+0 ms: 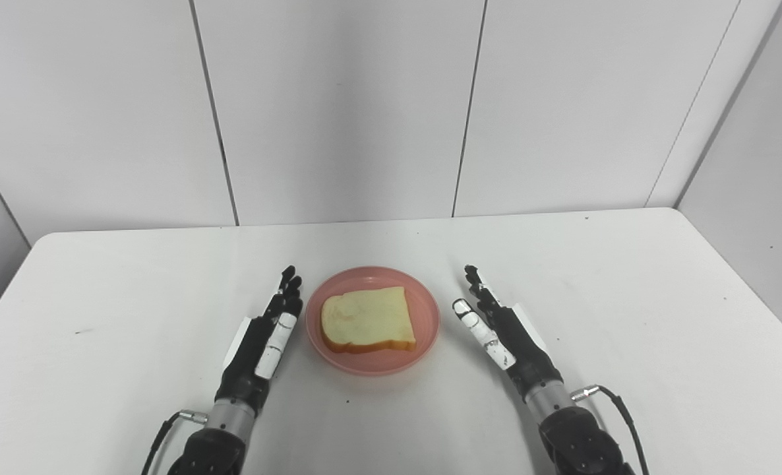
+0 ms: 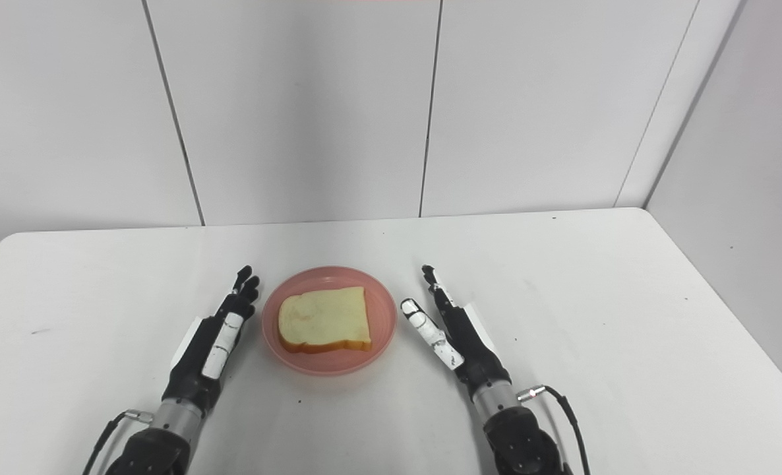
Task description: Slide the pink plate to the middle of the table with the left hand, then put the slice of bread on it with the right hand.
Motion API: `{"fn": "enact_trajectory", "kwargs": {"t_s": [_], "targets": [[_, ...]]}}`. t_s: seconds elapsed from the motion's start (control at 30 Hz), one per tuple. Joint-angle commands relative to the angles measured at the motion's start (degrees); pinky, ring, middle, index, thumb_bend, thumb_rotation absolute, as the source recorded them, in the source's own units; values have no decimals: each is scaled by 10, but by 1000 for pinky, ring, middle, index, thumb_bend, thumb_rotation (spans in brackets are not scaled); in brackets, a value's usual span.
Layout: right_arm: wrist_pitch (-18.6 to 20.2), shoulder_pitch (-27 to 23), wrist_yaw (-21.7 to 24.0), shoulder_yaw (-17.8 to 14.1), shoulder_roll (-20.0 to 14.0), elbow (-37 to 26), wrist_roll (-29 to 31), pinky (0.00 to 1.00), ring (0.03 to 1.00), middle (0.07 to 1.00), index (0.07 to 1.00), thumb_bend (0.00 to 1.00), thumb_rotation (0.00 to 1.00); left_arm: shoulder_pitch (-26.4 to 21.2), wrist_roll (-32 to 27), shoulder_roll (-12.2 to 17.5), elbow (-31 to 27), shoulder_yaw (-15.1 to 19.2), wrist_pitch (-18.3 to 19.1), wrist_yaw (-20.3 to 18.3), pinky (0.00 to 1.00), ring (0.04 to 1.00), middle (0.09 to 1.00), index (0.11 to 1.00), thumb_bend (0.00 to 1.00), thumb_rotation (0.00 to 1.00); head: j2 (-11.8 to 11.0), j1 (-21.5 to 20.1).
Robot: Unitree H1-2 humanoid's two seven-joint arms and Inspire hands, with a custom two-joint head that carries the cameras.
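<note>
A pink plate (image 1: 424, 300) sits near the middle of the white table, a little toward the back. A slice of bread (image 1: 366, 319) lies flat on it. My left hand (image 1: 266, 336) is open with straight fingers just left of the plate, close to its rim, holding nothing. My right hand (image 1: 503, 330) is open with straight fingers to the right of the plate, a small gap from its rim, holding nothing. Both hands also show in the right eye view, left hand (image 2: 213, 340) and right hand (image 2: 453, 336).
The white table (image 1: 628, 297) has rounded corners and stands against grey wall panels. A few small dark specks mark its surface. Cables run from both wrists near the picture's bottom edge.
</note>
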Motion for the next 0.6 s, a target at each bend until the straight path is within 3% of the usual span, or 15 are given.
{"fn": "enact_trajectory", "kwargs": {"t_s": [0.0, 0.03, 0.1, 0.2, 0.23, 0.3, 0.37, 0.47, 0.57], "targets": [[-39, -15, -14, 0, 2, -9, 15, 1000, 1000, 1000, 1000, 763, 1000, 24, 18, 5, -1, -4, 27, 9, 1000, 1000, 1000, 1000, 737, 1000, 0, 0], [-35, -9, -19, -1, 8, -10, 20, 1000, 1000, 1000, 1000, 765, 1000, 27, 9, 3, -14, -4, 40, 0, 1000, 1000, 1000, 1000, 736, 1000, 1, 2], [-30, 1, -27, -1, 18, -9, 30, 1000, 1000, 1000, 1000, 736, 1000, 34, -1, 2, -21, -3, 24, -4, 1000, 1000, 1000, 1000, 681, 1000, 1, 2], [-39, 17, -35, -4, 34, -6, 62, 1000, 1000, 1000, 1000, 642, 1000, 42, 17, 6, -31, -9, 15, 3, 988, 1000, 1000, 1000, 718, 1000, 1, 7], [-44, 21, -34, -4, 38, -2, 72, 1000, 1000, 1000, 1000, 606, 1000, 45, 9, 4, -42, -7, 36, -3, 994, 1000, 1000, 1000, 726, 1000, 0, 8], [-50, 27, -30, -3, 42, 8, 87, 1000, 1000, 1000, 1000, 512, 1000, 48, -30, 0, -42, 1, 27, -23, 1000, 1000, 1000, 1000, 707, 1000, 0, 8], [-47, 32, -27, -2, 43, 12, 97, 1000, 1000, 1000, 1000, 504, 1000, 47, -43, -3, -41, 3, 35, -27, 1000, 1000, 1000, 1000, 702, 1000, 0, 13], [-28, 37, -24, -3, 46, 15, 118, 1000, 1000, 1000, 1000, 409, 1000, 51, 29, 18, -48, -19, 25, -3, 993, 1000, 1000, 1000, 670, 1000, 0, 15], [-27, 39, -27, -1, 43, 20, 120, 1000, 1000, 1000, 1000, 348, 1000, 51, 26, 18, -45, -16, 21, -4, 1000, 1000, 1000, 1000, 670, 1000, 1, 14]]}}
